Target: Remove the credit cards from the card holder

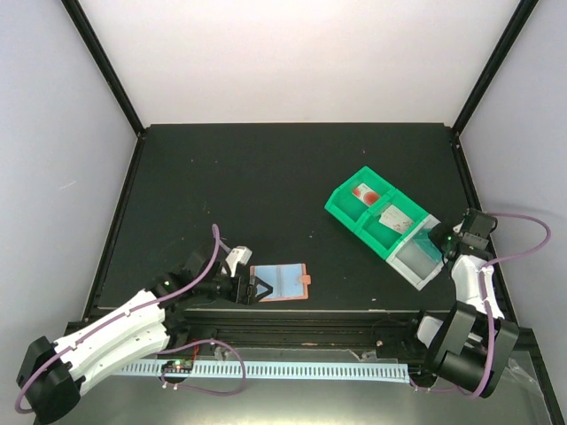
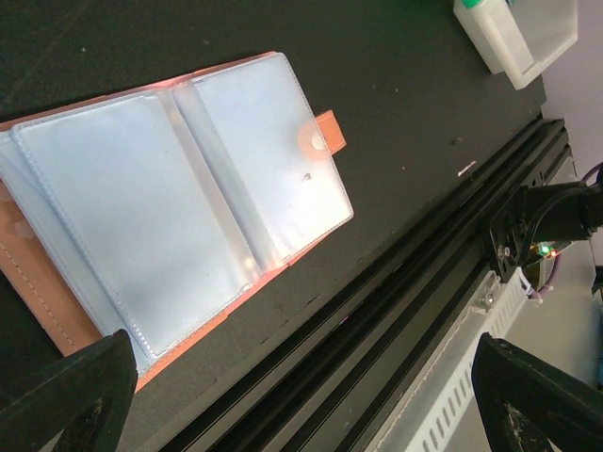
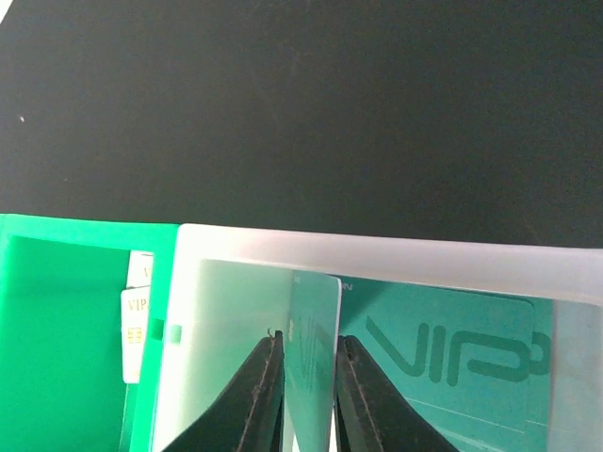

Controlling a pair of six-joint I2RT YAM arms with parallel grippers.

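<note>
The card holder (image 1: 282, 281) lies open near the table's front edge, salmon-orange with pale blue pockets and a snap tab. In the left wrist view (image 2: 170, 198) its pockets look empty. My left gripper (image 1: 258, 288) is open at its left end; one finger (image 2: 66, 395) overlaps the wallet's corner. My right gripper (image 1: 440, 240) is shut on a teal credit card (image 3: 316, 330), held on edge over a clear tray (image 3: 377, 252). A second teal card (image 3: 452, 353) marked VIP lies flat in that tray. No grey-blue card shows.
A green bin (image 1: 368, 205) adjoins the clear tray (image 1: 415, 258) on its left; it holds a red-and-white item (image 1: 363, 191) and white cards (image 3: 137, 311). A black rail (image 2: 396, 282) runs along the table's front edge. Frame posts stand at the corners.
</note>
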